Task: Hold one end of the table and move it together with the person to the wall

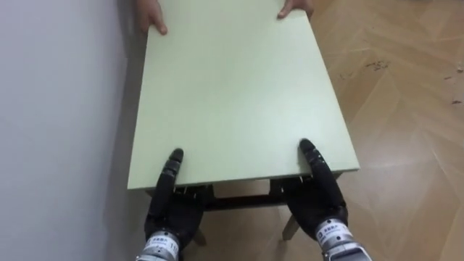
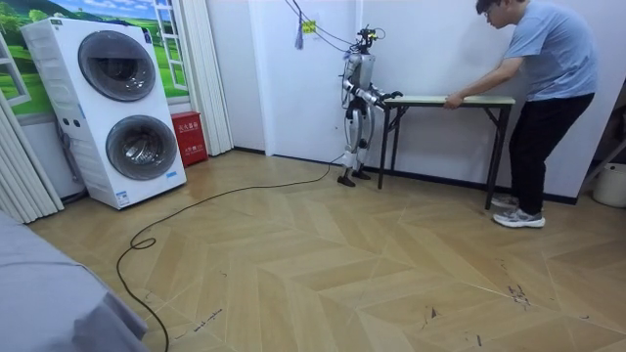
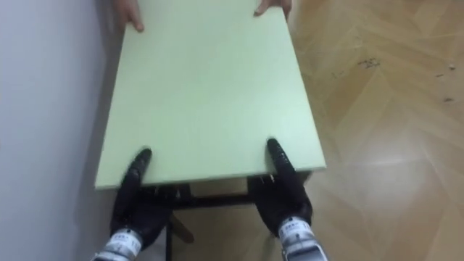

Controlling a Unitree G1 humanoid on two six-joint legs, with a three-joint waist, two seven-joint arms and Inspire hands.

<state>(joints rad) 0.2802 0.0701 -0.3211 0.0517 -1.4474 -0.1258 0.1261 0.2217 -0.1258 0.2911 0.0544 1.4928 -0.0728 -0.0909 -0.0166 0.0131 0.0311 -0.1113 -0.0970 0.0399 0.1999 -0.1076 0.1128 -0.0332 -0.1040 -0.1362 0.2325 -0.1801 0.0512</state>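
Observation:
A pale green table [image 1: 232, 87] stands lengthwise before me, its left side close along a white wall [image 1: 58, 109]. My left hand [image 1: 174, 206] grips the near edge at its left corner, thumb on top and the rest under the board. My right hand [image 1: 319, 196] holds the near right corner the same way. At the far end a person's hands [image 1: 154, 20] rest on the tabletop's edge. In the room view I stand at one end of the table [image 2: 460, 99] and the person [image 2: 548, 59] leans over the other end.
Wooden herringbone floor [image 1: 406, 109] lies open to my right. In the room view stacked washing machines [image 2: 117, 108] and a red box [image 2: 186, 137] stand at the room view's left, and a white bin [image 2: 611, 184] at its right.

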